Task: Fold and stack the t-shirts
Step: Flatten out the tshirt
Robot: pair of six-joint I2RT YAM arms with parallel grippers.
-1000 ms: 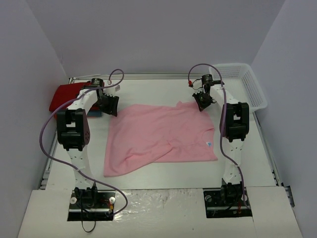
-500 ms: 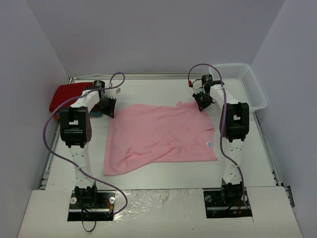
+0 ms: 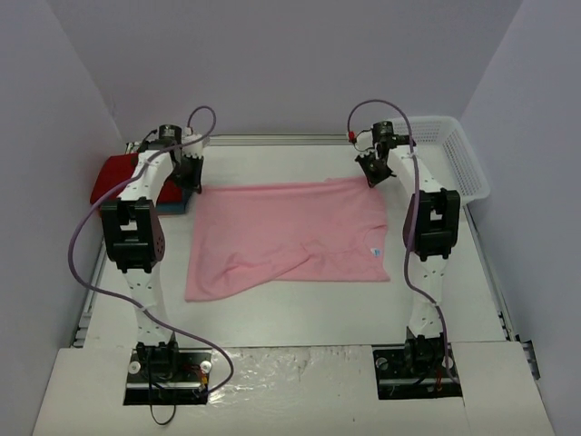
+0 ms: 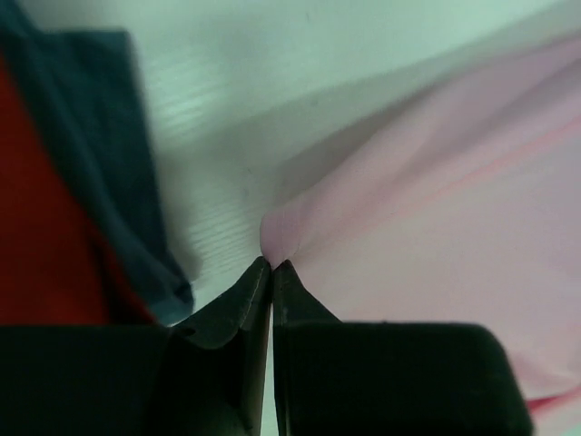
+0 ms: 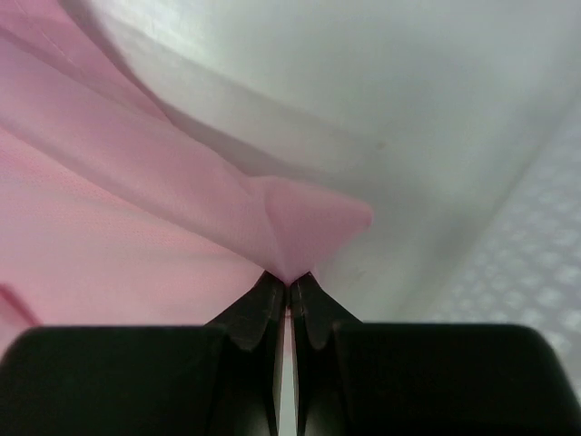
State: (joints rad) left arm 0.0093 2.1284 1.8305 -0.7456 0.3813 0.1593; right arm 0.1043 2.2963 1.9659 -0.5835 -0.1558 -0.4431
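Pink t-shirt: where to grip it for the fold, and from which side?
By its two far corners, coming down from above. The pink t-shirt lies spread flat, so only edges and corners offer cloth to pinch. The left pincer and right pincer are each shut on one, the far edge straight between them.

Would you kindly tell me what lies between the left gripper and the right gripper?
The far edge of the light pink cloth t-shirt spans from the left gripper to the right gripper, shown in the top view.
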